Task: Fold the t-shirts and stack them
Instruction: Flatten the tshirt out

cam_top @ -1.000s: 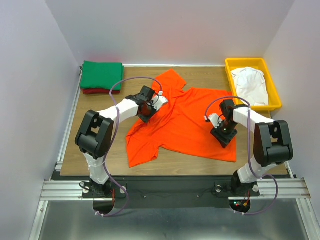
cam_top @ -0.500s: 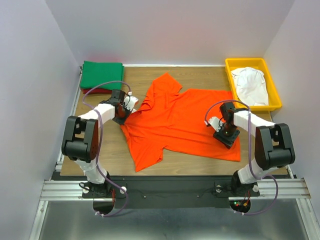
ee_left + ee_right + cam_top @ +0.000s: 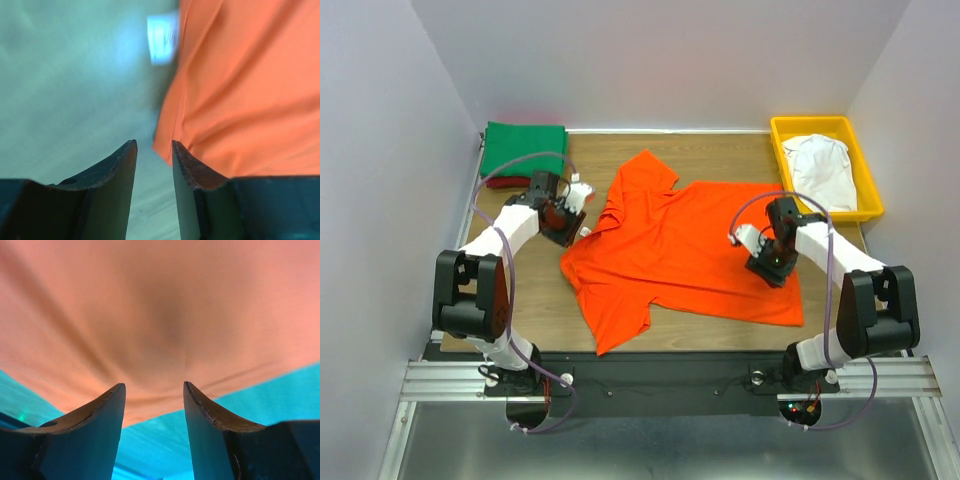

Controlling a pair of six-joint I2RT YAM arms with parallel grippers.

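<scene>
On the wooden table (image 3: 720, 155), near its middle, the orange t-shirt (image 3: 690, 245) lies spread out, with some folds at its left side. Close to its edge, the left wrist view shows a small pale label (image 3: 162, 31), but it is blurred and its writing cannot be read.

The left gripper (image 3: 152, 145) is at the left edge of this shirt. Its jaws stand a little apart, the table shows between them, and they pinch nothing. The right gripper (image 3: 154, 386) is low over the right part of the shirt, jaws apart, with nothing between them.

At the far left corner a green t-shirt (image 3: 525, 148) lies folded on a dark red t-shirt (image 3: 505, 182). At the far right a white t-shirt (image 3: 820, 170) lies crumpled in a yellow tray (image 3: 810, 122).

Plain pale walls (image 3: 670, 60) close the table on three sides. A metal rail (image 3: 670, 378) runs along the near edge.
</scene>
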